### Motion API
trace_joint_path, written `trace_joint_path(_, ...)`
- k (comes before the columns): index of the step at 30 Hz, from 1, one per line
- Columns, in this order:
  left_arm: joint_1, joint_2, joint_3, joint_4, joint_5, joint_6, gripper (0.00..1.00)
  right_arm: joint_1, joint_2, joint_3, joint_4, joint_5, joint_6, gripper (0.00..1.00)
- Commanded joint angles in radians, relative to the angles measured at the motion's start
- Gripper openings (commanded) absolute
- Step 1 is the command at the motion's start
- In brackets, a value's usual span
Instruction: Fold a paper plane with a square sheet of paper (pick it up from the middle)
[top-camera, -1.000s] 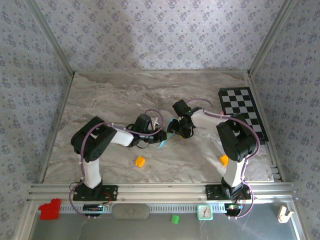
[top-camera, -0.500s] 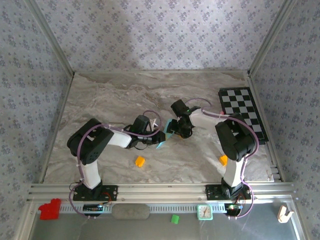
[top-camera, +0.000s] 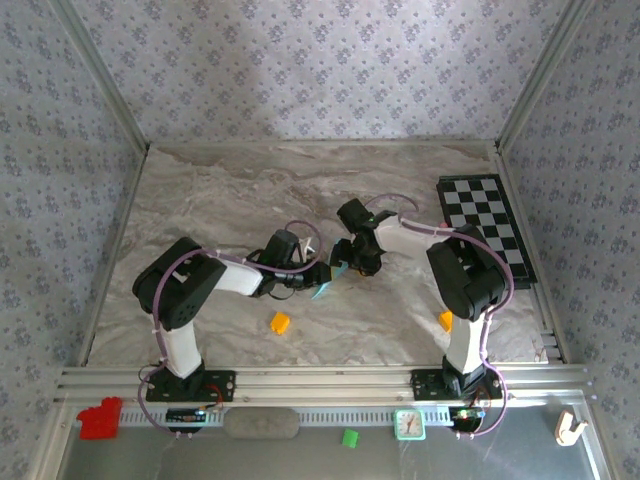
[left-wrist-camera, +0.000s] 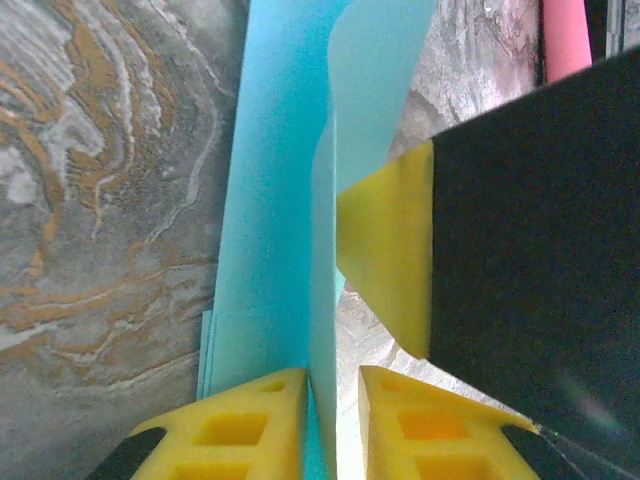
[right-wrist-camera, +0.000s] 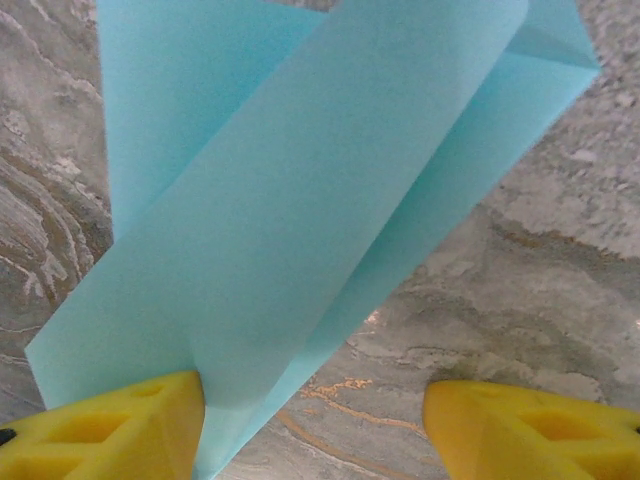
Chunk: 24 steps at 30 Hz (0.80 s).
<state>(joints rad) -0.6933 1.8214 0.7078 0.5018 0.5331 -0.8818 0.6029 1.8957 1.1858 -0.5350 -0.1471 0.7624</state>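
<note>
The square sheet of paper (right-wrist-camera: 300, 200) lies mid-bench between the 2 arms, already creased into long layers rather than flat. From the right wrist I see a broad flap curling over a lower layer, and from the left wrist a thin fin standing upright off the marble bench (top-camera: 220, 200).

That fin is, I think, why the left pincer (left-wrist-camera: 332, 420) sits where it does. Its 2 yellow pads are parted only a slit, with the fin running between them, touching one pad and showing a sliver of light at the other (more a loose guide than a firm pinch, to my eye).

The right pincer (right-wrist-camera: 312, 425) is spread wide. One pad touches the sheet's near corner and the other is well apart over bare stone, so it clamps nothing. In the left wrist view, one of its pads (left-wrist-camera: 385, 260) comes in just beside the fin, which suggests it is placed to press the crease from the opposite side.

The orange cubes (top-camera: 279, 322) and the checkered board (top-camera: 487, 225) lie well apart from the work. I judge the folding roughly midway: creases exist, but no dart shape.
</note>
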Motion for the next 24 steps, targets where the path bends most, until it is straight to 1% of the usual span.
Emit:
trace_joint_path(1,0.015,-0.017,-0.022,0.004,-0.006,-0.013,0.24,0.008,0.138,-0.061,-0.006,0.063,-0.039,0.66)
trace_joint_path(5,0.017,-0.047,-0.025,-0.01,-0.005,-0.007,0.29,0.009,0.14,-0.066,-0.011,0.069,-0.044,0.66)
trace_joint_path(13,0.017,-0.108,-0.04,-0.061,-0.031,-0.006,0.35,0.009,0.147,-0.063,-0.014,0.07,-0.046,0.66)
trace_joint_path(19,0.017,-0.137,-0.056,-0.067,-0.051,-0.011,0.37,0.011,0.149,-0.056,-0.01,0.064,-0.055,0.68)
trace_joint_path(24,0.017,-0.166,-0.057,-0.124,-0.081,0.009,0.37,0.011,0.15,-0.057,-0.011,0.065,-0.058,0.69)
